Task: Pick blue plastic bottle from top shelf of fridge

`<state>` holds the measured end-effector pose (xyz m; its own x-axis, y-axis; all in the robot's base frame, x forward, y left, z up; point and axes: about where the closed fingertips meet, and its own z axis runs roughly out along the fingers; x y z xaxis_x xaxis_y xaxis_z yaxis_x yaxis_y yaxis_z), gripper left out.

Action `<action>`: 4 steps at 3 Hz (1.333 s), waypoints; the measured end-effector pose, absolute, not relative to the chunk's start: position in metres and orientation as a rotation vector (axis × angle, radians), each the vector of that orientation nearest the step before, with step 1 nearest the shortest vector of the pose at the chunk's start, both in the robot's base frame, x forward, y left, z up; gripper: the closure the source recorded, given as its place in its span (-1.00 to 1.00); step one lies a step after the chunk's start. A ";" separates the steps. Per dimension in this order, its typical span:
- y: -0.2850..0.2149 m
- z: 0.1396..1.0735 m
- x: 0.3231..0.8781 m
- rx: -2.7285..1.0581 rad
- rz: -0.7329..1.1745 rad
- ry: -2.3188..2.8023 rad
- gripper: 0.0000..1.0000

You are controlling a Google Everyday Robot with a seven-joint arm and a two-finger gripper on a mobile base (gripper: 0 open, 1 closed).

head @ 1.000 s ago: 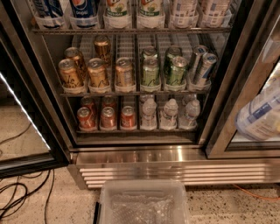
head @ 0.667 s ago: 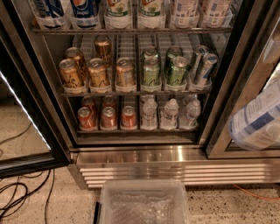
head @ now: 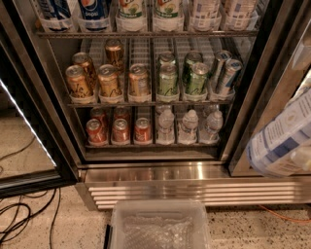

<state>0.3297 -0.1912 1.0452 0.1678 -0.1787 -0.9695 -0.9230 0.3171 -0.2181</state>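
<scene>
The blue plastic bottle [head: 284,141] hangs in the air at the right edge, outside the fridge [head: 155,175] and close to the camera. It is tilted, and its pale blue-and-white label faces me. My gripper [head: 304,159] is at the right edge behind the bottle, mostly out of view, and holds it. The top shelf [head: 146,34] runs along the top of the view, lined with large bottles: Pepsi [head: 92,9] on the left, green-labelled ones in the middle, pale-labelled ones [head: 206,12] on the right.
The middle rack holds cans [head: 138,80]. The lower rack holds red cans [head: 119,130] and small water bottles [head: 188,127]. The open door [head: 29,131] stands at the left. A clear plastic bin [head: 158,226] sits on the floor in front. Cables [head: 19,219] lie at the lower left.
The bottle has come further left into view and slightly lower. The fridge and its contents have not moved.
</scene>
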 end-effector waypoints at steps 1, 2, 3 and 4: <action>-0.158 1.039 0.349 -1.222 0.754 1.344 1.00; -0.123 1.025 0.374 -1.284 0.740 1.412 1.00; -0.101 1.014 0.392 -1.304 0.727 1.438 1.00; -0.085 1.007 0.392 -1.308 0.721 1.438 1.00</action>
<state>0.3921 -0.0851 1.0066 0.1085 -0.3432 -0.9330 -0.9529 0.2314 -0.1959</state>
